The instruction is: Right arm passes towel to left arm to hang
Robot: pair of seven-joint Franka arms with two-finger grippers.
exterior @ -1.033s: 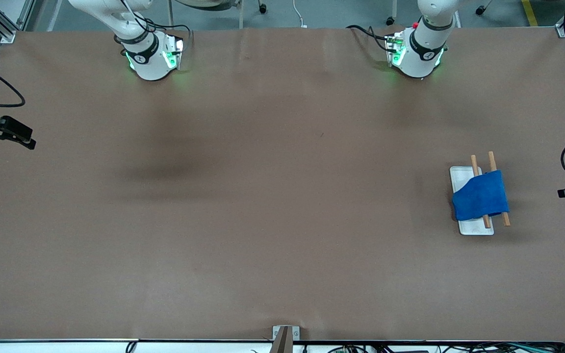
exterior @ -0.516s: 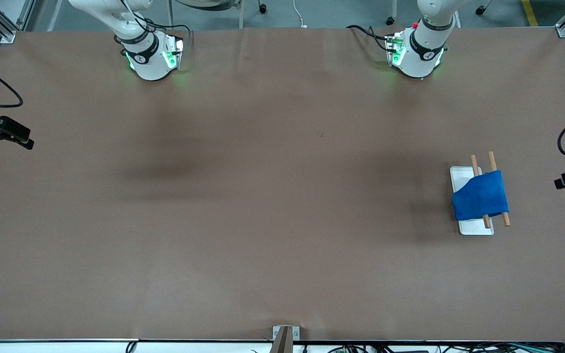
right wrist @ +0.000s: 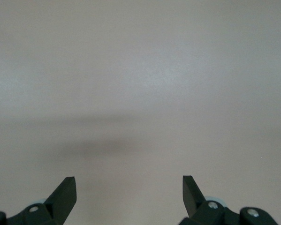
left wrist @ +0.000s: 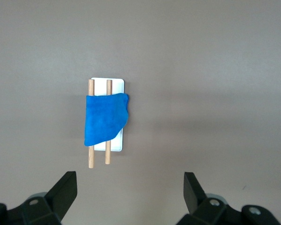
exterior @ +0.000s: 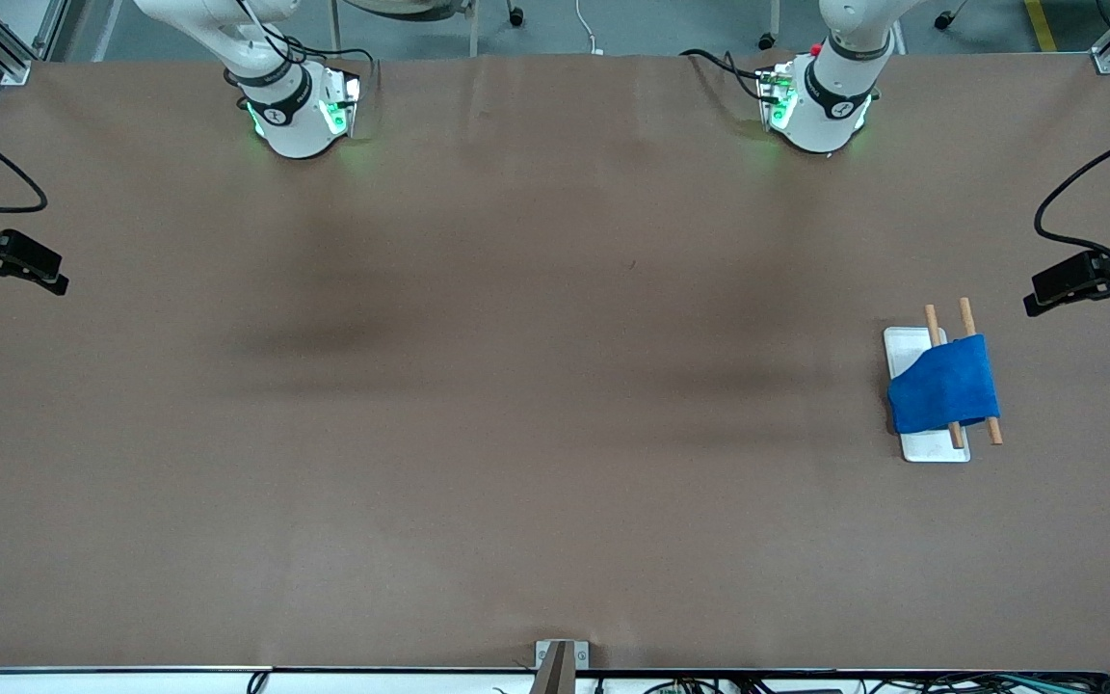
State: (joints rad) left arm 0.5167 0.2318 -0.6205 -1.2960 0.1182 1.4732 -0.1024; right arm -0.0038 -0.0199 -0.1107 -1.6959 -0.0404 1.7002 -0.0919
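The bright blue towel [exterior: 945, 386] hangs draped over two wooden rods [exterior: 969, 316] on a white rack base [exterior: 902, 345], toward the left arm's end of the table. My left gripper [exterior: 1046, 289] is open and empty, in the air beside the rack and apart from it. In the left wrist view the towel [left wrist: 102, 119], the rods [left wrist: 91, 157] and the base [left wrist: 116, 84] show well ahead of the open left gripper [left wrist: 131, 187]. My right gripper [exterior: 49, 275] is open and empty at the right arm's end of the table; its wrist view [right wrist: 129, 190] shows only bare table.
The brown table covering [exterior: 516, 434] spreads wide between the two arms. The arm bases [exterior: 295, 116] stand along the table edge farthest from the front camera. A small metal bracket [exterior: 560, 655] sits at the edge nearest that camera.
My left gripper has come farther into the front view and moved toward the bases' side of the table. The towel and the right gripper have stayed put.
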